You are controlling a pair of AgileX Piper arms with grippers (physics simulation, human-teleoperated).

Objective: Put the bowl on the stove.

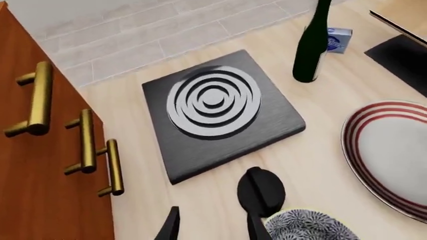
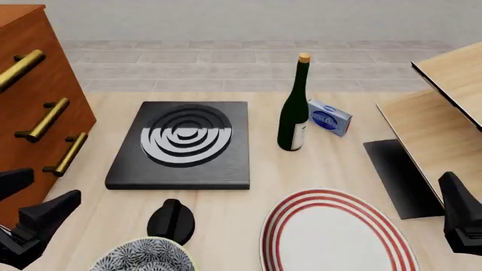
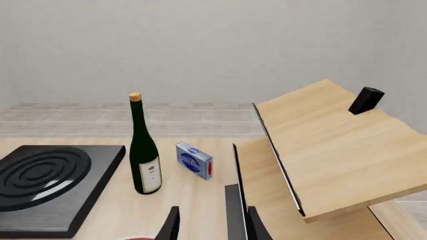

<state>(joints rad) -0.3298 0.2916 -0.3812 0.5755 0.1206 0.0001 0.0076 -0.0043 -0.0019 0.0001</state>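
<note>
The bowl point(image 2: 143, 257), blue-and-white patterned, sits at the table's near edge, partly cut off; it also shows in the left wrist view point(image 1: 308, 227). The stove point(image 2: 180, 144), a black slab with silver rings, lies beyond it, bare on top; it shows too in the left wrist view point(image 1: 220, 112) and the right wrist view point(image 3: 47, 182). My left gripper point(image 2: 34, 202) is open and empty, left of the bowl and apart from it; its fingers point(image 1: 170, 226) show in the left wrist view. My right gripper point(image 2: 461, 220) is open and empty at the near right point(image 3: 213, 227).
A small black knob point(image 2: 171, 220) lies between bowl and stove. A red-ringed white plate point(image 2: 335, 234) lies right of the bowl. A green bottle point(image 2: 294, 107) and a blue box point(image 2: 329, 117) stand right of the stove. A wooden cabinet point(image 2: 34, 101) stands left, a wooden shelf point(image 2: 444, 113) right.
</note>
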